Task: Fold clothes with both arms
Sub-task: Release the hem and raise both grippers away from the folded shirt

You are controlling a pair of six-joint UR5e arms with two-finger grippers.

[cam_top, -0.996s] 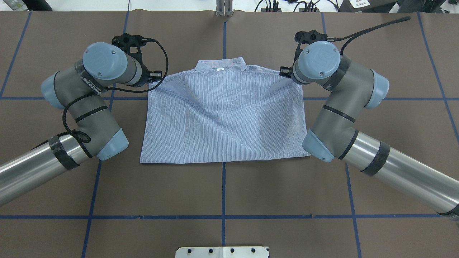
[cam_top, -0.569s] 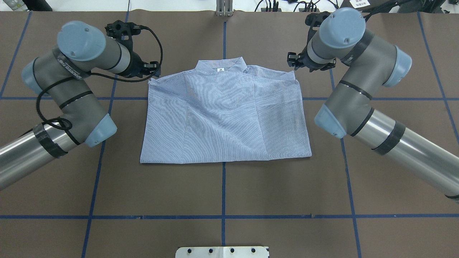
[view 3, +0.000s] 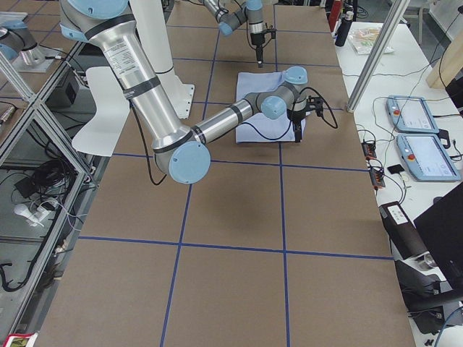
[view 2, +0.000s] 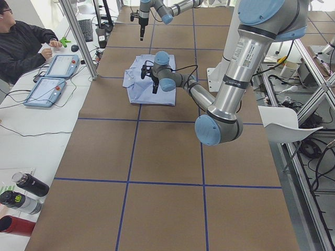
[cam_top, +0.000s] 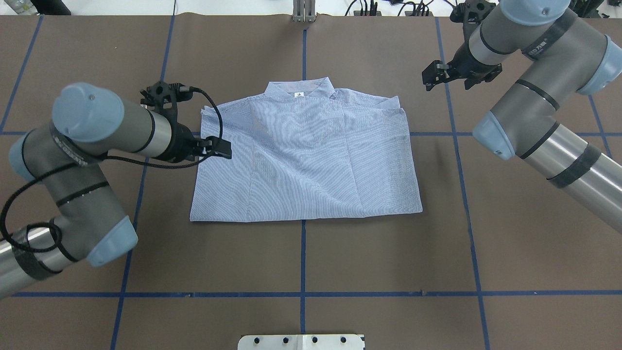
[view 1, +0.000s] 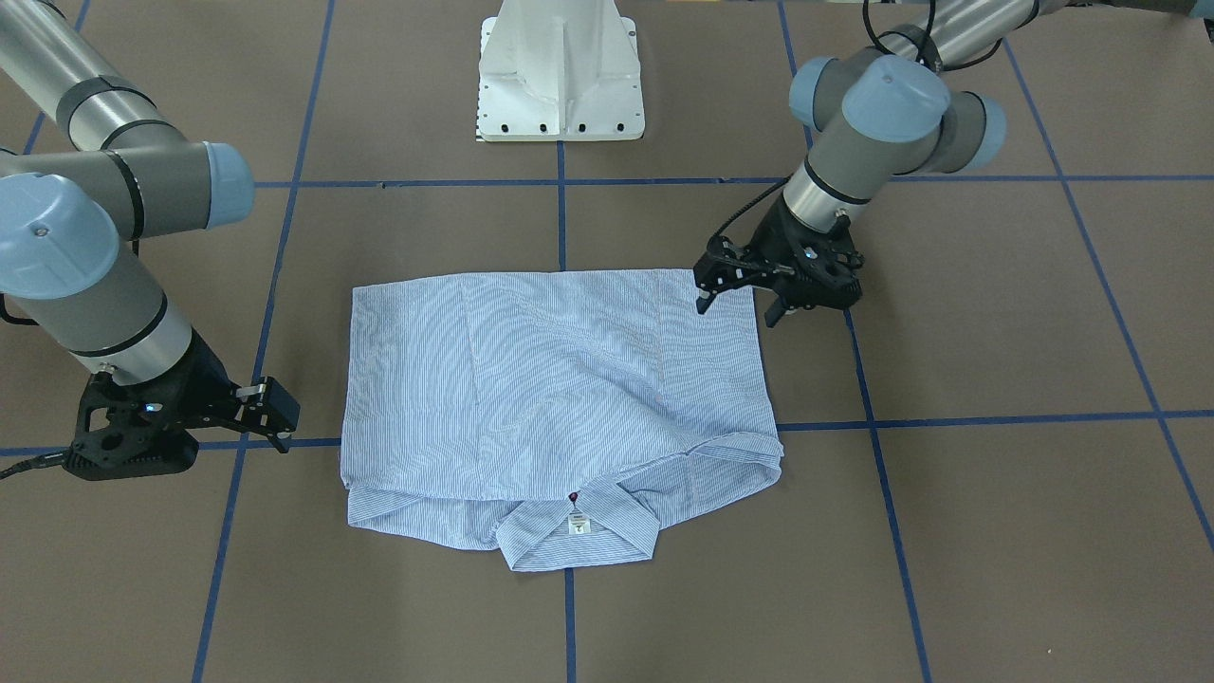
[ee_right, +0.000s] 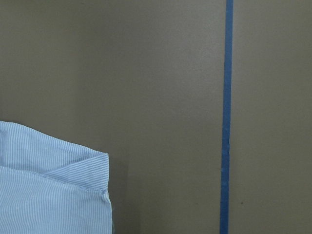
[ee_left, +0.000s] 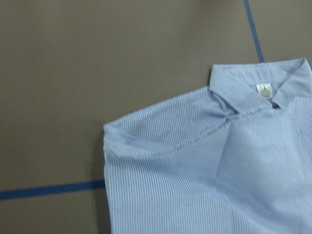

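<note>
The clothes are one striped light blue shirt (cam_top: 306, 160), folded into a flat rectangle mid-table, collar (cam_top: 300, 90) and white label on the far side. In the front view the shirt (view 1: 560, 379) has its collar nearest the camera. My left gripper (cam_top: 219, 148) is open and empty, hovering over the shirt's left edge; the front view shows this left gripper (view 1: 736, 305) with spread fingers. My right gripper (cam_top: 447, 81) is open, holds nothing, and stays clear of the shirt beyond its far right shoulder; the front view has it (view 1: 277, 417) left of the cloth. Neither wrist view shows fingers.
Brown table cover with blue tape grid lines (cam_top: 302, 262). The white pedestal base (view 1: 560, 85) stands at the robot's side. In the left view a person (view 2: 23, 36) sits at a side desk with two tablets (view 2: 52, 78); bottles (view 2: 23, 191) lie nearby.
Both grippers have come off the shirt's shoulders. The left one moved back along the left edge toward the robot; the right one swung away to the far right. The shirt lies still.
</note>
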